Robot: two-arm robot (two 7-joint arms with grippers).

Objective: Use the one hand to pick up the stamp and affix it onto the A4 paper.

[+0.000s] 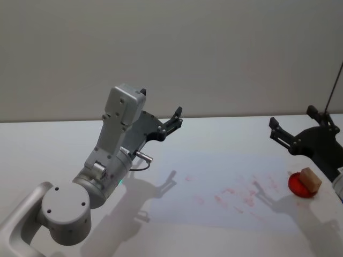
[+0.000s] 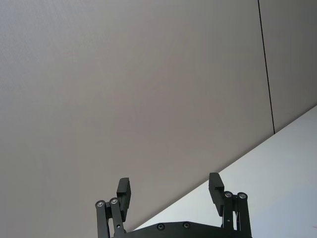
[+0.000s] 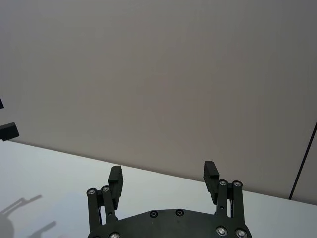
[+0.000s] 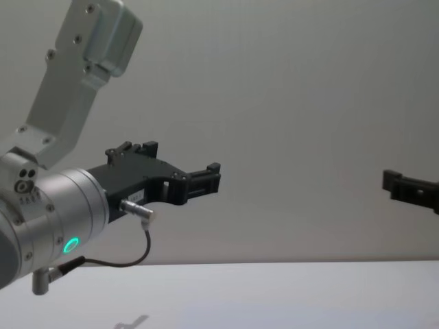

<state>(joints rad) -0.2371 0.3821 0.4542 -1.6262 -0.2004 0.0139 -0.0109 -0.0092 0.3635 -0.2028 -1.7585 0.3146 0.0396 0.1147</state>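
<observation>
**A:** So, where is the stamp [image 1: 310,179] sitting?

**B:** It is resting on a round, glossy red pad [image 1: 295,185] at three o'clock of the A4 paper [image 1: 214,176], near the right edge of the table [image 1: 53,150]. It is showing as a small, pale-brown wooden block with squared corners.

**A:** And the paper?

**B:** It is lying flat on the smooth white table. It is a faintly bluish rectangle, and it is carrying smeared red blotches across its right half.

**A:** Which gripper is hanging nearest the stamp?

**B:** The right gripper [image 1: 292,119], black and angular. It is hovering above the table at about eleven o'clock of the stamp, clearly apart from it. Its two flat-tipped fingers are standing spread wide, with nothing between them.

**A:** What is the left one doing?

**B:** The left gripper [image 1: 177,118] is hanging in the air at ten o'clock of the paper, on a rounded silver-grey arm [image 1: 115,144]. Its jaws are also standing parted and are gripping nothing. Both grippers are pointing toward the plain matte wall.
</observation>
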